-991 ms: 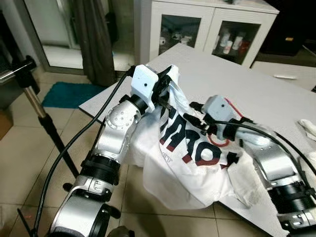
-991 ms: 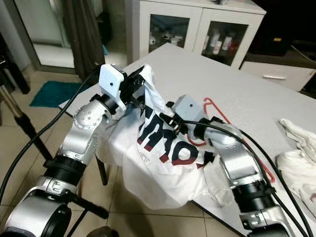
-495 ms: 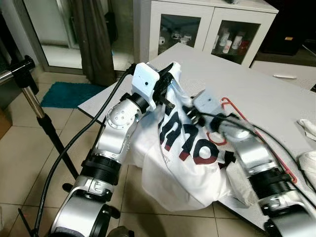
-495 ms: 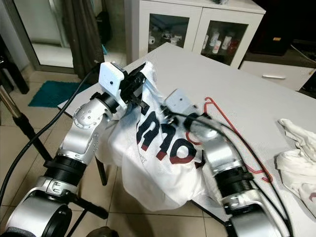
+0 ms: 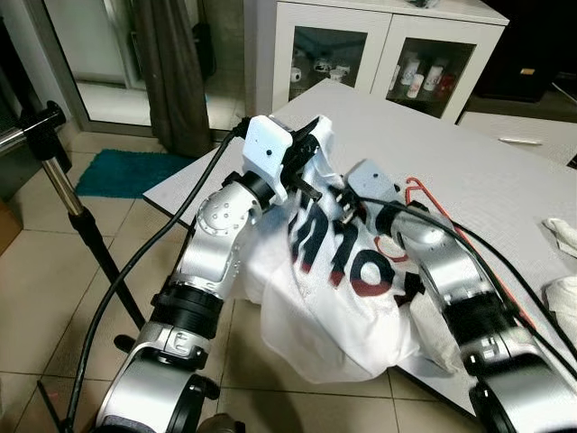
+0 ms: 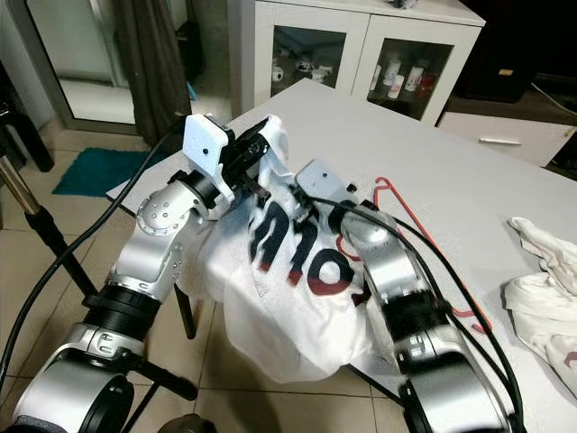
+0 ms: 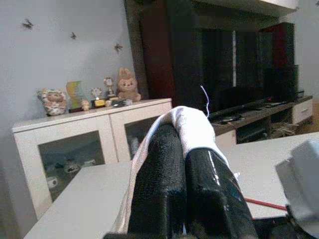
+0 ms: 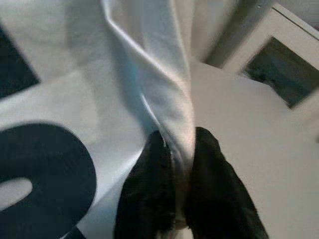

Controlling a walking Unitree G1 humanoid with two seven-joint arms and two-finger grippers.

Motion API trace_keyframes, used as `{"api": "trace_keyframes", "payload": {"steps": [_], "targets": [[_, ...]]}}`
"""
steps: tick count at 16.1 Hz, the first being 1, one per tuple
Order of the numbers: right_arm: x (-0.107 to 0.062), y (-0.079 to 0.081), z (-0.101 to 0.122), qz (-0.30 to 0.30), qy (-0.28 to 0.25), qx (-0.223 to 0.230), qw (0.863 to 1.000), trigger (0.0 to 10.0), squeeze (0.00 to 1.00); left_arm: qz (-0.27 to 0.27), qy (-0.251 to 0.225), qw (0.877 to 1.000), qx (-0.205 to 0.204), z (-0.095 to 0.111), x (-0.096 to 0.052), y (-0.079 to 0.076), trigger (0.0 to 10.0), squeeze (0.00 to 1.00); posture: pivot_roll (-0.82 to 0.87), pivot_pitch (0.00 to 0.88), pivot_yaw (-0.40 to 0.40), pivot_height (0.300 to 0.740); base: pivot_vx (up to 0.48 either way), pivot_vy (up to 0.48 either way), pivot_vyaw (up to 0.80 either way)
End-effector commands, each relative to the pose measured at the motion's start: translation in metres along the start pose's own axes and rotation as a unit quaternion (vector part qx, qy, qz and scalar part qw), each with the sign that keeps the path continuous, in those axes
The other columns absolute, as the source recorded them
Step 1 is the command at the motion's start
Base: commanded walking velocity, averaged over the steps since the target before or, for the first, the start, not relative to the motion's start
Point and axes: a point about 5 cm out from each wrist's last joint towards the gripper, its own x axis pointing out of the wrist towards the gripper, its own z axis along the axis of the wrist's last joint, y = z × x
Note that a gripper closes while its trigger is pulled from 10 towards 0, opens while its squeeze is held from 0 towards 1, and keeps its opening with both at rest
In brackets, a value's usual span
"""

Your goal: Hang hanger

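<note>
The robot stands at the corner of a white desk (image 5: pixel 505 171). A white T-shirt (image 5: pixel 334 298) with big dark and red letters hangs over the desk edge, partly down toward the tiled floor (image 5: pixel 36 298).

The left gripper (image 5: pixel 311 144) is raised above the desk corner, and its two black fingers are closed on a fold of the T-shirt. In the left wrist view the white cloth comes over the fingertips (image 7: pixel 172 144) and the fingers are pressed together.

The right gripper (image 5: pixel 344 203) is just beside the left one, a little lower, and it is also closed on the T-shirt. In the right wrist view a twisted ridge of white cloth is pinched between the black fingers (image 8: pixel 149 184).

The red hanger (image 6: pixel 406 216) lies flat on the desk, behind the right arm. Its hook end is near the right wrist, and the thin red wire runs along the desk toward the robot's right side. Neither gripper touches it.

Another crumpled white cloth (image 6: pixel 545 271) lies on the desk far to the right. A black stand with a metal rail (image 5: pixel 63 198) is on the floor at the left. Behind the desk there is a white cabinet (image 5: pixel 388 45) with glass doors.
</note>
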Motion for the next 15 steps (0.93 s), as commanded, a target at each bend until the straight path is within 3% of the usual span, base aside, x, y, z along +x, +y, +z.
{"api": "trace_keyframes", "payload": {"steps": [1, 5, 7, 10, 11, 12, 13, 15], "targets": [[-0.001, -0.013, 0.0, -0.036, 0.002, -0.002, 0.999, 0.0, 0.0, 0.002, -0.003, 1.0, 0.015, 0.002, 0.0, -0.001, 10.0, 0.0, 0.05, 0.0, -0.066, 0.723, 0.0, 0.0, 0.0], [0.007, -0.042, 0.007, -0.146, 0.01, 0.007, 0.989, 0.0, 0.0, 0.004, 0.01, 1.0, 0.015, -0.005, -0.004, -0.004, 10.0, 0.0, 0.07, 0.0, -0.068, 0.723, 0.0, 0.0, 0.0], [0.009, -0.046, 0.008, -0.165, 0.011, 0.006, 0.986, 0.0, 0.0, 0.005, 0.012, 1.0, 0.016, -0.006, -0.006, -0.005, 10.0, 1.0, 0.07, 0.0, -0.069, 0.723, 0.0, 0.0, 0.0], [0.013, -0.051, 0.011, -0.185, 0.015, -0.004, 0.983, 0.0, 0.0, -0.005, 0.025, 0.999, 0.033, -0.011, -0.009, -0.008, 10.0, 1.0, 0.07, 0.0, -0.069, 0.723, 0.0, 0.0, 0.0], [0.013, -0.055, 0.012, -0.201, 0.016, -0.01, 0.979, 0.0, 0.0, -0.009, 0.035, 0.999, 0.04, -0.013, -0.009, -0.009, 10.0, 0.2, 0.07, 0.0, -0.069, 0.723, 0.0, 0.0, 0.0], [0.012, -0.059, 0.012, -0.214, 0.019, -0.012, 0.977, 0.0, 0.0, -0.013, 0.037, 0.998, 0.043, -0.014, -0.01, -0.01, 10.0, 0.0, 0.07, 0.0, -0.068, 0.723, 0.0, 0.0, 0.0], [0.01, -0.065, 0.011, -0.233, 0.026, -0.01, 0.972, 0.0, 0.0, -0.027, 0.037, 0.998, 0.046, -0.014, -0.01, -0.013, 10.0, 0.0, 0.07, 0.0, -0.067, 0.723, 0.0, 0.0, 0.0], [0.008, -0.065, 0.005, -0.235, 0.033, -0.002, 0.971, 0.0, 0.0, -0.104, 0.039, 0.993, 0.03, -0.017, -0.016, -0.031, 10.0, 0.0, 0.07, 0.0, -0.067, 0.723, 0.0, 0.0, 0.0]]}}
